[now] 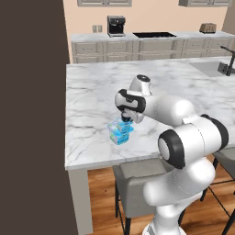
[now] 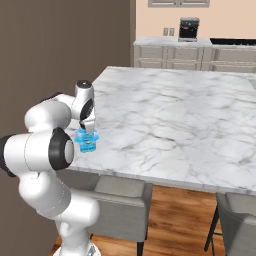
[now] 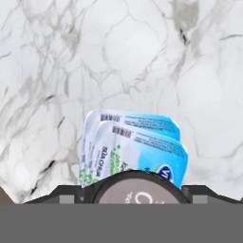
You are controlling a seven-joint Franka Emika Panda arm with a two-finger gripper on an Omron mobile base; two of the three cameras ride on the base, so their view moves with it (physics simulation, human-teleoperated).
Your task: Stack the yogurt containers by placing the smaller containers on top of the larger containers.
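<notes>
Island: white marble top (image 1: 96, 92), near
Wall: peach (image 1: 151, 16), far; dark brown panel (image 1: 32, 114), left
Far counter: grey cabinets (image 1: 137, 49), coffee machine (image 1: 115, 25), toaster (image 1: 208, 28)
Floor: wood (image 1: 103, 202)
Stools: grey (image 1: 137, 176)

Arm folded forward, pincer pointing down

The white arm bends at its dark elbow joint and reaches over the surface edge; the pincer (image 1: 126, 120) hangs vertically from the wrist, its fingers spread wide either side of blue-and-white yogurt cups.
</notes>
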